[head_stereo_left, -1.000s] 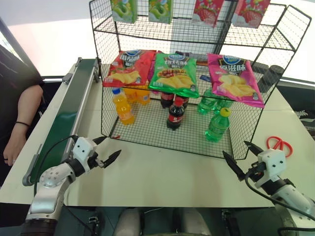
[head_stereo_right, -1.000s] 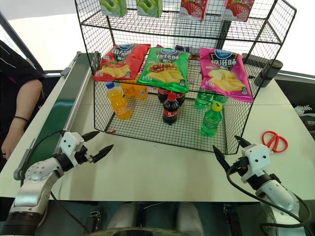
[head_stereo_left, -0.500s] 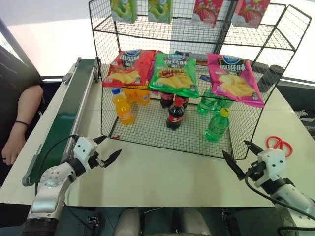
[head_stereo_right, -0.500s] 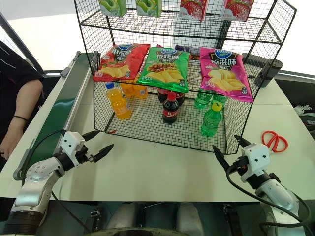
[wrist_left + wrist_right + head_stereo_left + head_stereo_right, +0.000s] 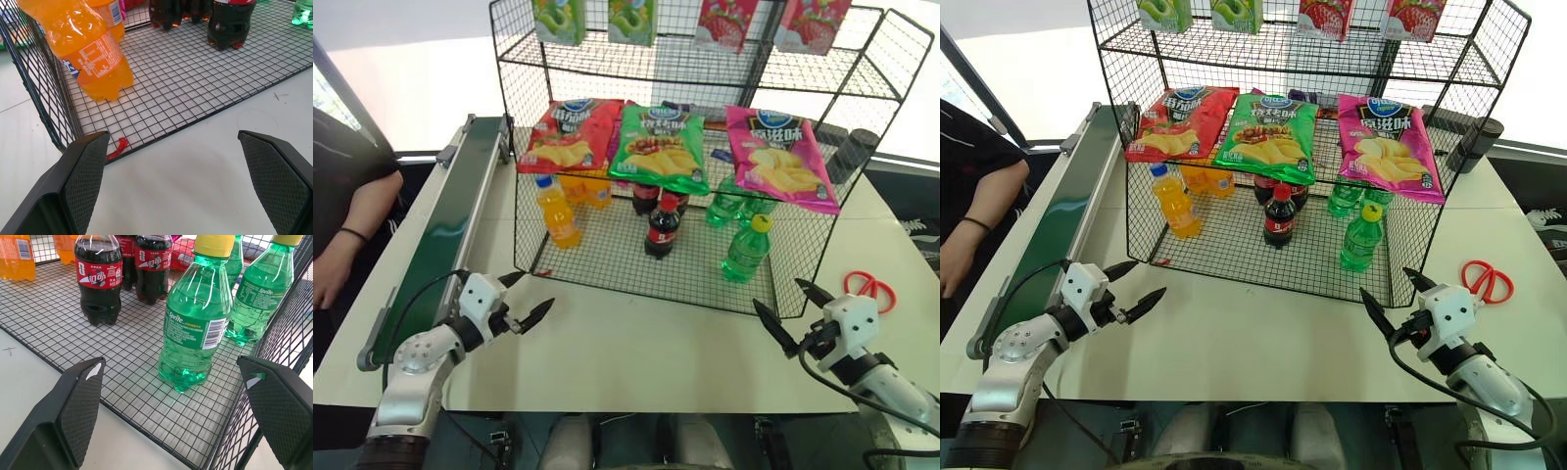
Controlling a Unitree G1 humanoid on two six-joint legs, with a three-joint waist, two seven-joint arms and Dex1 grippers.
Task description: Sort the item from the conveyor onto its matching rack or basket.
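Your rack (image 5: 862, 117) already has the green bottle (image 5: 745, 251) standing upright on its bottom tier. Judge it light, smooth, slightly squashy: take the labelled middle. Your left hand (image 5: 521, 302) and right hand (image 5: 781, 313) are spread, empty.

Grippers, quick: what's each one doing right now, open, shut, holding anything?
Left gripper: open, empty, above the table in front of the rack.
Right gripper: open, empty, near the rack's front right corner.

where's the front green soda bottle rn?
The green soda bottle stands upright on the bottom tier of the wire rack, on the robot's right side, right of the cola bottle and below the pink snack bag.
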